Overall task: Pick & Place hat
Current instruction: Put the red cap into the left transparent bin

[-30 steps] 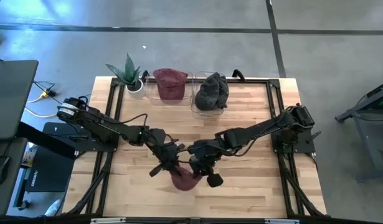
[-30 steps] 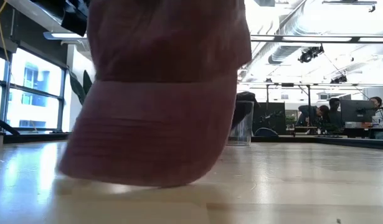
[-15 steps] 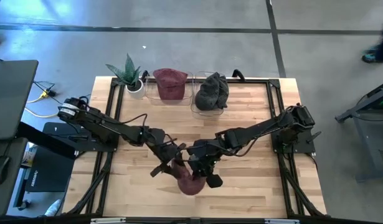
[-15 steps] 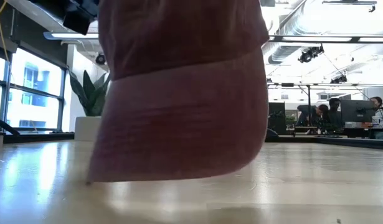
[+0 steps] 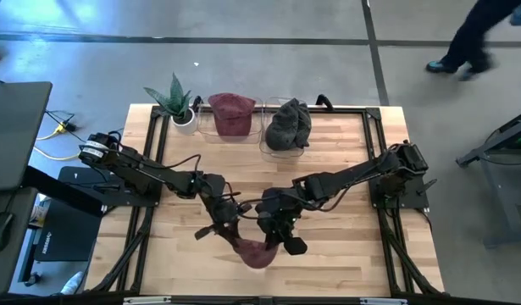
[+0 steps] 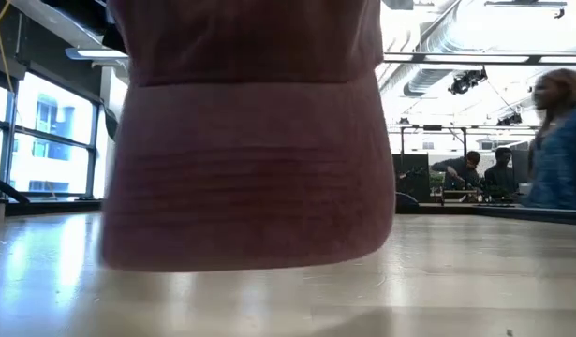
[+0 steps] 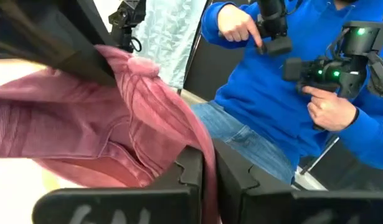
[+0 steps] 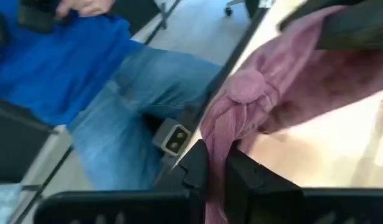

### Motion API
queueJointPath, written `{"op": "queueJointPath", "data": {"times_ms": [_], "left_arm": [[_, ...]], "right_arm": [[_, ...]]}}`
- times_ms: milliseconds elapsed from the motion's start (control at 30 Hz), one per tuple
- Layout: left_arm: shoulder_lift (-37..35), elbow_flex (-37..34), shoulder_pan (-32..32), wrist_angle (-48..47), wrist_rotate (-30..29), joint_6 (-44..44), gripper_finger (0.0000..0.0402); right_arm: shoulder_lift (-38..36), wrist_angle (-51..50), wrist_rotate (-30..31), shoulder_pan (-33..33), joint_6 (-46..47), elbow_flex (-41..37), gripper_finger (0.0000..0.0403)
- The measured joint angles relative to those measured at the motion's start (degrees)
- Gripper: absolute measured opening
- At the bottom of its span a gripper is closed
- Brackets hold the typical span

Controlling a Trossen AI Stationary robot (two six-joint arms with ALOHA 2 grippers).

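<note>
Hanging limp near the table's (image 5: pixel 345 254) front edge, midway along it: pink hat (image 5: pixel 256 251), pinched by left gripper (image 5: pixel 229 229) and right gripper (image 5: pixel 275 233), both clamped on fabric. Likely light, floppy; best gripped at folded cloth edges.

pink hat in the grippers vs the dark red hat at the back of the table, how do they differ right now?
The pink hat sits near the table's front edge; the dark red hat sits at the back, beside the plant.
The pink hat is pinched by the left gripper and the right gripper; the dark red hat is untouched.
The pink hat looks paler and bunched; the dark red hat keeps its shape.
Both are reddish fabric hats.
</note>
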Motion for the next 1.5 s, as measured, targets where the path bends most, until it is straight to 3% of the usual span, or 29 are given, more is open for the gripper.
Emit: {"op": "queueJointPath", "data": {"times_ms": [233, 400, 567, 700, 867, 1133, 1333, 1500], "left_arm": [[0.0, 0.0, 0.0, -0.1, 0.2, 0.0, 0.0004], [0.0, 0.0, 0.0, -0.2, -0.4, 0.0, 0.0006], [0.0, 0.0, 0.0, -0.2, -2.3, 0.0, 0.0003], [-0.5, 0.0, 0.0, -1.5, -2.0, 0.0, 0.0002], [-2.5, -0.1, 0.0, -4.9, -1.7, -0.5, 0.0002], [-3.1, 0.0, 0.0, -4.8, -1.9, -0.2, 0.0003], [-3.1, 0.0, 0.0, -4.4, -1.9, 1.2, 0.0022], [-3.1, 0.0, 0.0, -4.7, -5.2, 1.0, 0.0096]], "right_arm": [[0.0, 0.7, -2.3, 0.1, 2.7, 0.0, 0.0046], [0.2, -2.6, 3.4, 0.3, 1.4, 0.0, 0.0121], [2.3, -3.5, 2.4, 1.2, -5.2, 0.0, 0.0201], [2.7, -3.6, 1.0, 2.3, -6.8, 0.0, 0.0221], [2.4, -7.0, 0.3, 3.2, -4.5, -0.1, 0.0182], [2.2, -4.0, 0.7, 3.5, -4.7, 0.0, 0.0018], [2.2, -3.3, 2.2, 2.6, -3.9, 0.0, 0.003], [2.2, -3.3, 3.5, 1.9, -4.5, 0.0, 0.0007]]}}
